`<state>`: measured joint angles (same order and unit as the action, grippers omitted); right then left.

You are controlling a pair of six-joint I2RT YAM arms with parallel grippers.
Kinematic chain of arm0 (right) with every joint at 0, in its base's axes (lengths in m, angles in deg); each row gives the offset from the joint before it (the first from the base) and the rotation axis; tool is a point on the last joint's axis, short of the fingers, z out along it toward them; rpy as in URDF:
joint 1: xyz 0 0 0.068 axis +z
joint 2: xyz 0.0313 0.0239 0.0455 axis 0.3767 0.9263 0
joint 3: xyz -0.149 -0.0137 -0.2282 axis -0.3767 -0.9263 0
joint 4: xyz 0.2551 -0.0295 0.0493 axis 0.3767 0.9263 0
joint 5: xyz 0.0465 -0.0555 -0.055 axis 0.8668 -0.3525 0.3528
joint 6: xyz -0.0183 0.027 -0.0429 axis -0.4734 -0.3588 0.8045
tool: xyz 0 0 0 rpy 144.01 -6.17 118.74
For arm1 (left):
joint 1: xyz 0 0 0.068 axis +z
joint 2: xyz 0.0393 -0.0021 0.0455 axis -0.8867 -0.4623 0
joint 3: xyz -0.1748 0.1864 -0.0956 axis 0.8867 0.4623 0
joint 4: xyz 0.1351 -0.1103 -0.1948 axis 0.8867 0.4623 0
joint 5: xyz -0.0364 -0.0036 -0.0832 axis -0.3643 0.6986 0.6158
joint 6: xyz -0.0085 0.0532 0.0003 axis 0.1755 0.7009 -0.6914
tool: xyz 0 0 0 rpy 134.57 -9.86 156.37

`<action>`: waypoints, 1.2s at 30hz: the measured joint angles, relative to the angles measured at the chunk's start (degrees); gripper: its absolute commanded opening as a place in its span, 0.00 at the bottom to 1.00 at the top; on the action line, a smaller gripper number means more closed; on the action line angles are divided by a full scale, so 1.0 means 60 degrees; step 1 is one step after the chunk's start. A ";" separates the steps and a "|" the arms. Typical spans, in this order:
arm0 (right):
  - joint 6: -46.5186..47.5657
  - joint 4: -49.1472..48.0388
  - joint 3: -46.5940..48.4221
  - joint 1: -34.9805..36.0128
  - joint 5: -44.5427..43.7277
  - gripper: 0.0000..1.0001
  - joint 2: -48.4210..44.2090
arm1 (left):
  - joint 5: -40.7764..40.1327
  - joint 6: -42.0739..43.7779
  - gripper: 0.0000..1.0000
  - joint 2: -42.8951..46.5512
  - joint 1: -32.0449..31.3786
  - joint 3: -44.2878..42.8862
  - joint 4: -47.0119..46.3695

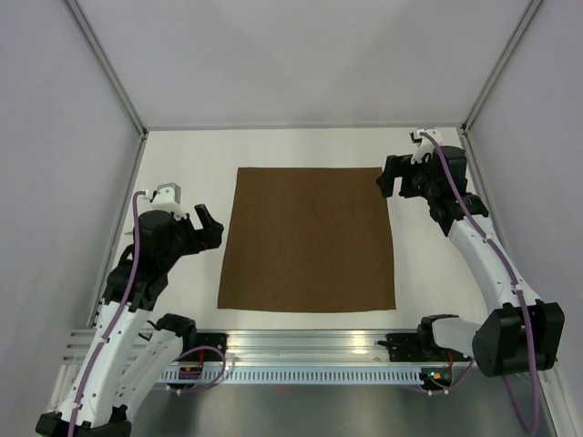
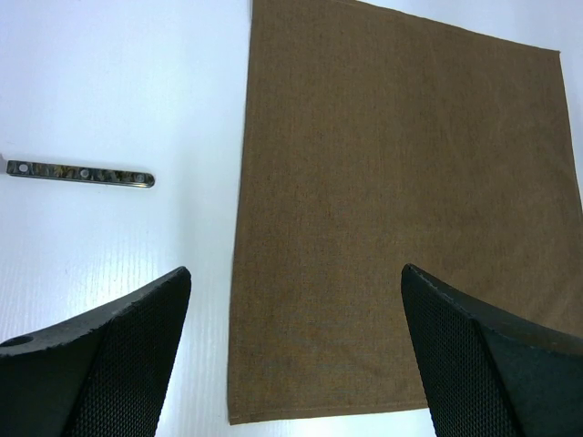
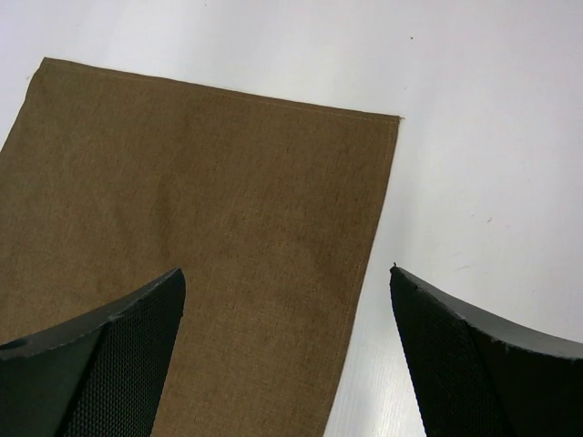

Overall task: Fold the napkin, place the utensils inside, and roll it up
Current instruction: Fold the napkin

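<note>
So, napkin (image 1: pixel 308 238) laid flat, unfolded, centre of table (image 1: pixel 182 150). Right gripper (image 1: pixel 390 180) held wide, empty, at far-right corner; left gripper (image 1: pixel 209 228) wide, empty, just beside left edge. Right judged nearer for fold.

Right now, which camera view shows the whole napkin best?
The top external view: the napkin lies flat, all four corners visible. The left wrist view shows most of it, with two corners out of sight. The right wrist view shows only one end, with two corners.
</note>
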<state>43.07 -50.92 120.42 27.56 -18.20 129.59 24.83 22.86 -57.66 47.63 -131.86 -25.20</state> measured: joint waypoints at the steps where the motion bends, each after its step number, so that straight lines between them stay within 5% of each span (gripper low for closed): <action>1: 0.0015 -0.0004 0.0000 0.0000 -0.0004 0.98 -0.0026 | 0.0018 0.0004 1.00 -0.0004 0.0000 0.0000 0.0000; 14: 0.0310 0.0007 0.0000 0.0000 -0.0681 0.98 -0.0113 | 0.1198 -0.0066 0.95 -0.0197 -0.0408 0.0011 -0.0408; 20: 0.0404 0.0062 0.0033 -0.0015 -0.1727 0.98 0.0353 | -0.0280 -0.0557 0.98 -0.1865 -0.4415 -0.0659 -0.1228; 25: 0.0426 0.0066 0.0033 -0.0266 -0.2102 0.98 0.0430 | -0.2364 -0.0699 0.99 -0.5220 -0.7847 -0.2171 -0.2408; 36: 0.0419 0.0073 0.0033 -0.0823 -0.2273 0.98 0.0747 | -0.3603 -0.0670 0.89 -1.1533 -1.0903 -0.4870 -0.4218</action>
<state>45.59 -50.48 120.62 22.62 -31.84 134.07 3.21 18.84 -126.85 -17.79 -161.09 -50.51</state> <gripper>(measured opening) 0.979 0.922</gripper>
